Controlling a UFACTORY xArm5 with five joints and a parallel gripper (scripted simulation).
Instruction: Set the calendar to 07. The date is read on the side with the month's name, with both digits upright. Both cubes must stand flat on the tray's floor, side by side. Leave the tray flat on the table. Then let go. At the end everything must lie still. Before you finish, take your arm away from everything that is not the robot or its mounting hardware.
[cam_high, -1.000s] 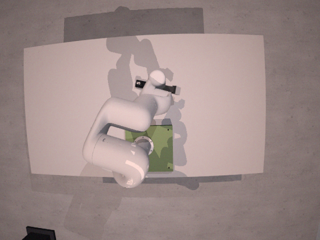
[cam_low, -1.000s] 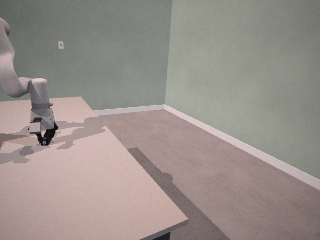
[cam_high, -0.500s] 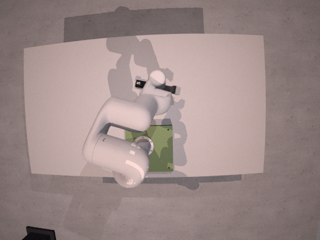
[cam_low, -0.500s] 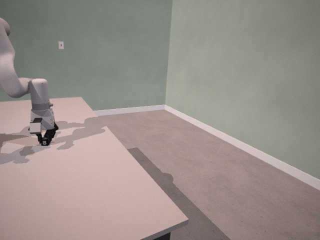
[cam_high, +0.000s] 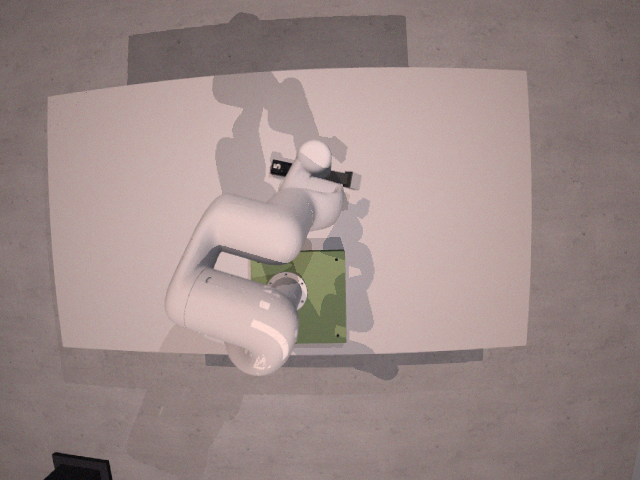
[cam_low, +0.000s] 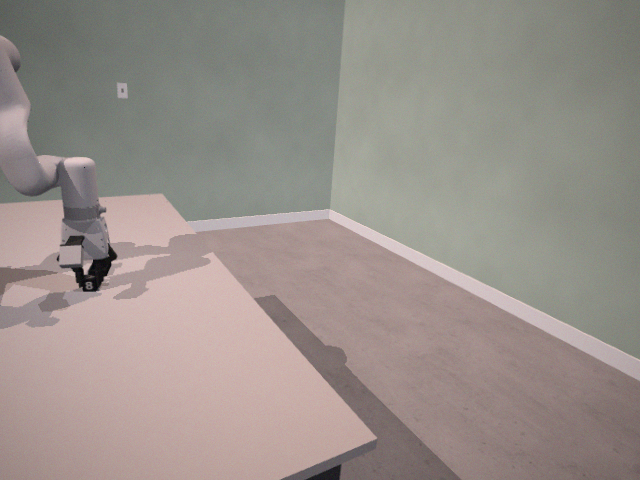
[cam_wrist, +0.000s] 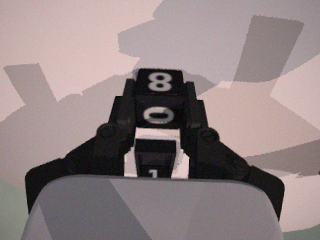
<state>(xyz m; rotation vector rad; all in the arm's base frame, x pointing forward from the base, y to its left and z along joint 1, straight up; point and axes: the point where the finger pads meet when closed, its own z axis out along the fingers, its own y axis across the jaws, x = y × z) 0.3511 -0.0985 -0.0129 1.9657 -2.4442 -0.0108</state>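
Right now, your white-and-grey gripper with black fingers (cam_low: 94, 274) is partly closed, its fingers pressed on either side of a black cube with white digits (cam_low: 89, 284) (cam_wrist: 160, 83). You have it by two opposite sides, probably so the numbered faces between them stay readable and the cube can be turned to the digit you want. The grip sits low over the pale, flat table (cam_high: 439, 206) (cam_low: 206, 377), ahead of the green square base plate (cam_high: 328, 320); whether the cube touches the table, you can't tell. The wrist view gives you an 8 on one face and a 0 on the face next to it, both in bold white on dark sides. Nearer the wrist camera lies a smaller-looking black face marked with a 1 (cam_wrist: 155, 159), framed by white surfaces; you can't be sure how it belongs to the calendar. From above, a black block with a white 5 (cam_high: 279, 167) pokes out beside the wrist, while the arm hides what lies beneath. The tray and the month's name can't be made out, so you can't confirm 07; judge the cube's orientation before you release it, since a wrong turn would leave a digit tipped or misread.

Between the earlier pictures and now, no displacement of the arm (cam_high: 248, 227) (cam_low: 80, 183) or the block marked 8 (cam_low: 89, 284) (cam_wrist: 160, 81) relative to the tabletop's (cam_high: 439, 206) (cam_low: 206, 372) (cam_wrist: 45, 40) edges and corners can be discerned.
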